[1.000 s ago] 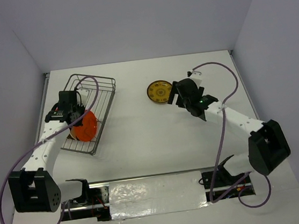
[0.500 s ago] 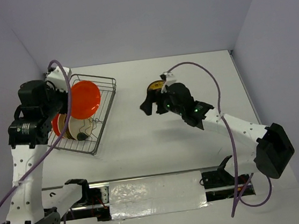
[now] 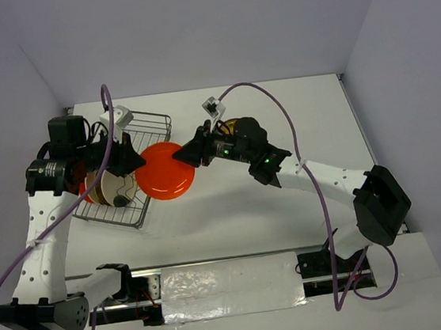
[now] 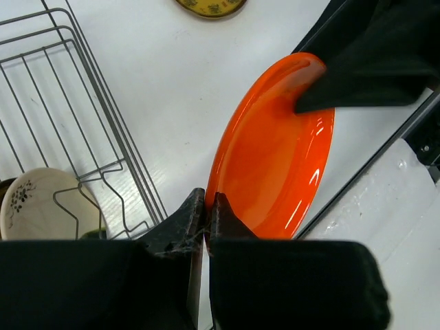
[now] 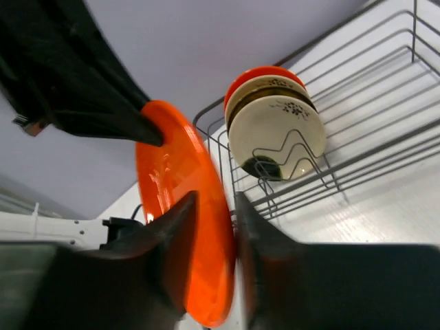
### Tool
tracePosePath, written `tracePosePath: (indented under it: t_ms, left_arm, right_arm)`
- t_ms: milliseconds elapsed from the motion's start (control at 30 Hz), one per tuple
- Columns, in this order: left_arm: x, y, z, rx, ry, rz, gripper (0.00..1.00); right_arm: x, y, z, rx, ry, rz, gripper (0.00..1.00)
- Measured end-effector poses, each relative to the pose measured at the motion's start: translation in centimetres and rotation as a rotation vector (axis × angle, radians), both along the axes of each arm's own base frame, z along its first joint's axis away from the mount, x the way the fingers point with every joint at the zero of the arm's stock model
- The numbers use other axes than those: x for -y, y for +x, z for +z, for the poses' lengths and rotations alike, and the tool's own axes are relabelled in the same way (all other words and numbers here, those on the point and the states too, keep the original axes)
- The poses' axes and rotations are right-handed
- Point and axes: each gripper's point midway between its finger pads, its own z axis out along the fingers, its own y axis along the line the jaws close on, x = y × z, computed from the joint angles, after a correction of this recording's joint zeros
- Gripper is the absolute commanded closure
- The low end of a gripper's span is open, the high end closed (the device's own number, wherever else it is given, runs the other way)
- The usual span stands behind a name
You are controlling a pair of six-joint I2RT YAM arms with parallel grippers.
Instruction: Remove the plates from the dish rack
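An orange plate (image 3: 165, 171) (image 4: 275, 158) (image 5: 179, 185) hangs on edge above the table, just right of the dish rack (image 3: 148, 125) (image 4: 82, 117) (image 5: 385, 62). My left gripper (image 3: 136, 168) (image 4: 206, 196) is shut on the plate's left rim. At the opposite rim my right gripper (image 3: 190, 156) (image 5: 214, 197) straddles the plate, one finger closing in on each face. A cream plate (image 3: 116, 189) (image 4: 34, 203) (image 5: 275, 130) stands in the rack's wire dividers, with another orange-red plate (image 3: 89, 184) (image 5: 258, 72) behind it. The brown and gold plate (image 3: 230, 124) (image 4: 210, 7) lies on the table, partly hidden by the right arm.
A shiny foil strip (image 3: 230, 279) runs along the near table edge between the arm bases. Purple cables (image 3: 260, 89) loop above both arms. Grey walls close the table on three sides.
The left arm lifted the orange plate out of the rack and carried it right. The right arm left the gold plate, swung left, and began closing its jaws on the orange plate's rim.
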Motion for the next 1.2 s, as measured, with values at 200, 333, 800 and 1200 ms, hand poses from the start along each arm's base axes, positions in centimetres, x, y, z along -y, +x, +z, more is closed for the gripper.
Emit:
tracePosePath:
  t_ms: [200,333,800,1200]
  left_arm:
    - [0.0,0.2,-0.2,-0.018,-0.01,0.012,0.03]
    - [-2.4,2.0,-1.2,-0.009,0.081,0.166,0.01]
    - [-12.6,2.3,-4.2,0.106,0.466,0.581,0.0]
    - [-14.4,1.8,-4.2,0.138,0.535,0.627,0.07]
  right_arm:
    - [0.3,0.5,-1.5,-0.024,-0.006,-0.018,0.96]
    - [2.0,1.8,-3.8,-0.096,-0.047,-0.14,1.0]
    - [19.5,7.0,-25.6,-0.588,-0.375,-0.785,0.94]
    - [20.2,6.7,-25.8,-0.589,-0.437,-0.868,0.0]
